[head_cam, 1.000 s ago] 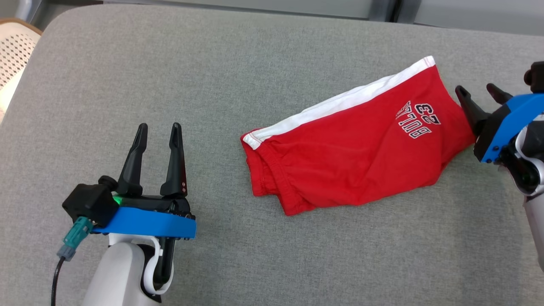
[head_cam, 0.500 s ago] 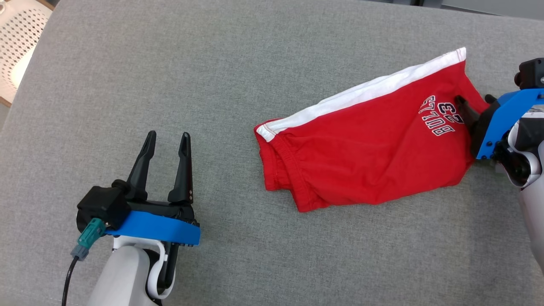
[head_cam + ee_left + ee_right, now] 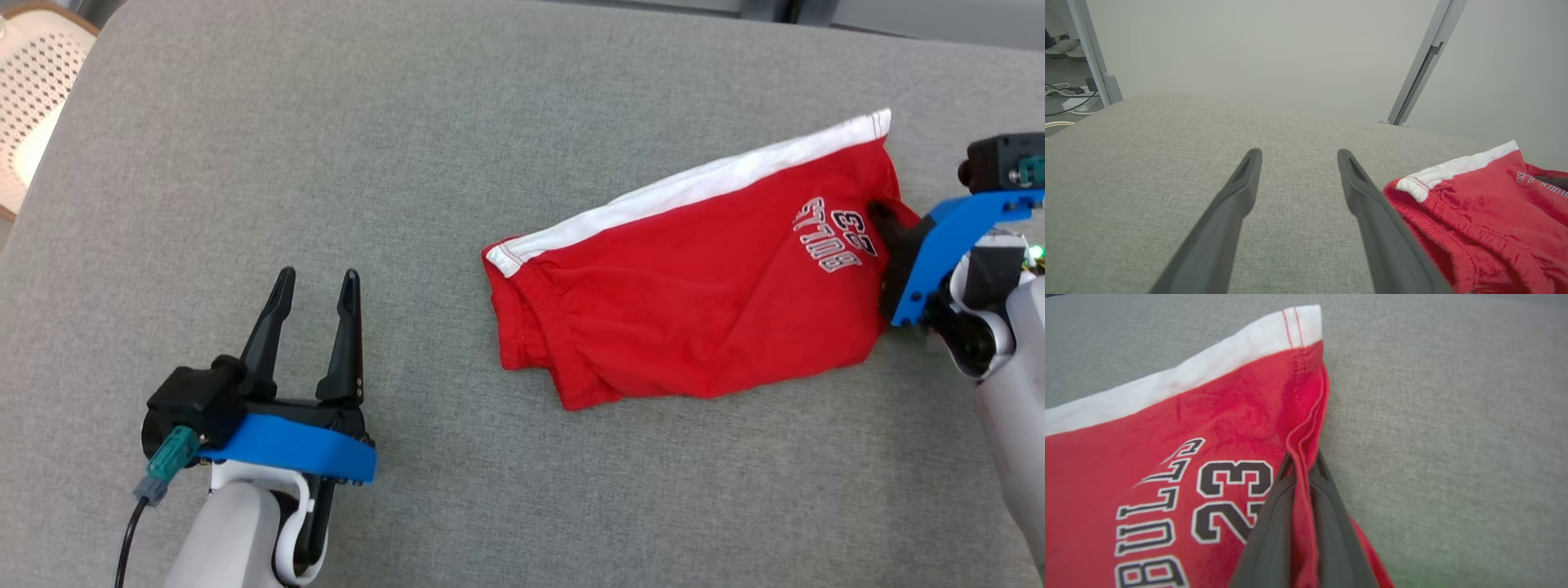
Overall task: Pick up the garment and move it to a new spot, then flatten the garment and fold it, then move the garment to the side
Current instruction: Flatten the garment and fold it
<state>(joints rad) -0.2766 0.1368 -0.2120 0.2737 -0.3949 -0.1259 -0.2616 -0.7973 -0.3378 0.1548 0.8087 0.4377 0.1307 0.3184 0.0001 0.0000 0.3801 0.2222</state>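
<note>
Right gripper's (image 3: 1302, 465) jaws are clenching the red white-trimmed fabric shorts' (image 3: 694, 302) hem — left gripper's (image 3: 318, 278) gaping — so lifting slowly is looking wise.

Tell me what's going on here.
A two-armed robot is starting on a pair of red shorts lying on a grey cushion. Its right gripper is shut on the hem of the shorts, beside the "Bulls 23" print, with the fabric bunched between its fingers. The rest of the shorts lies on the cushion, loosely folded over. The left gripper is open and holds nothing, off to the left, apart from the shorts.
</note>
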